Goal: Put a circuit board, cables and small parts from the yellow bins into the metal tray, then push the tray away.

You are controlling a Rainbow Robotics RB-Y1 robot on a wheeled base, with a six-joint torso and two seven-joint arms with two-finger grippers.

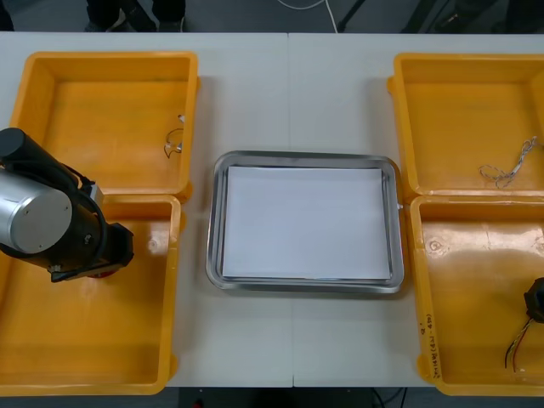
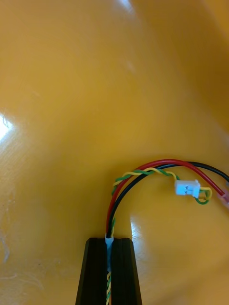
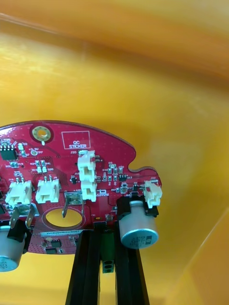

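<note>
In the front view the left arm (image 1: 38, 217) covers most of the red circuit board (image 1: 104, 274), so just a thin red bit peeks out. The right gripper (image 1: 535, 299) and its cables (image 1: 518, 348) are cut off by the side edge. The small metal parts (image 1: 174, 143) are too tiny to tell apart. In the left wrist view one side of the board runs off the picture.
</note>
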